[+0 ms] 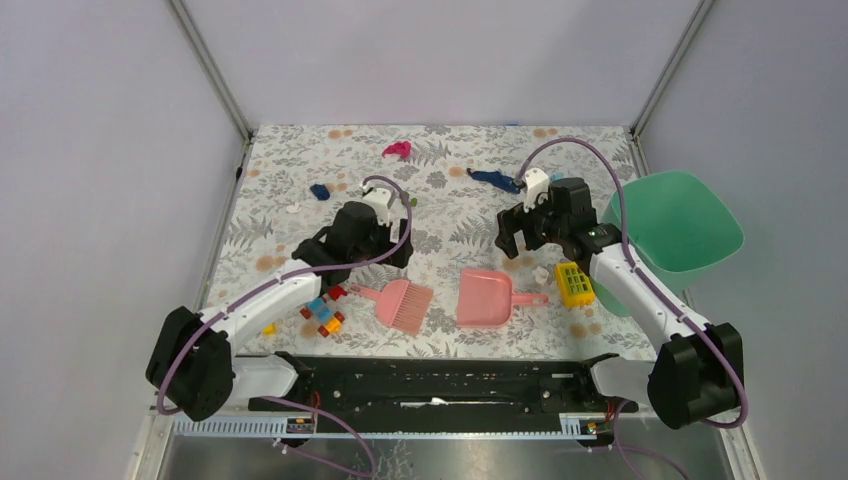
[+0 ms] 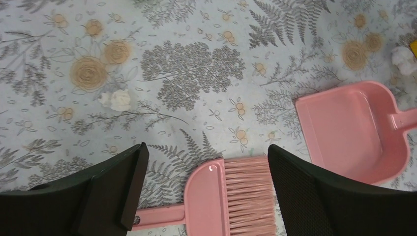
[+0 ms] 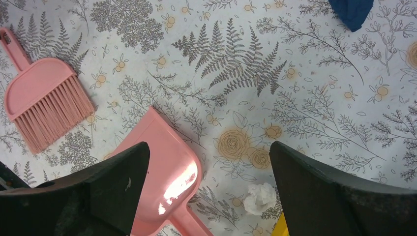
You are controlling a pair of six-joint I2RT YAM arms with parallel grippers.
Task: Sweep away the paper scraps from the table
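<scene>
Left jaws and right jaws gape open, empty. Paper scraps dot the upper table. Pink brush, dustpan, toy bricks and yellow block line the lower table.

We see a robotics lab cell. Grey panels framed by aluminium posts wall in the cloth-covered surface, and two arms are bolted to a black rail at its near edge.
</scene>
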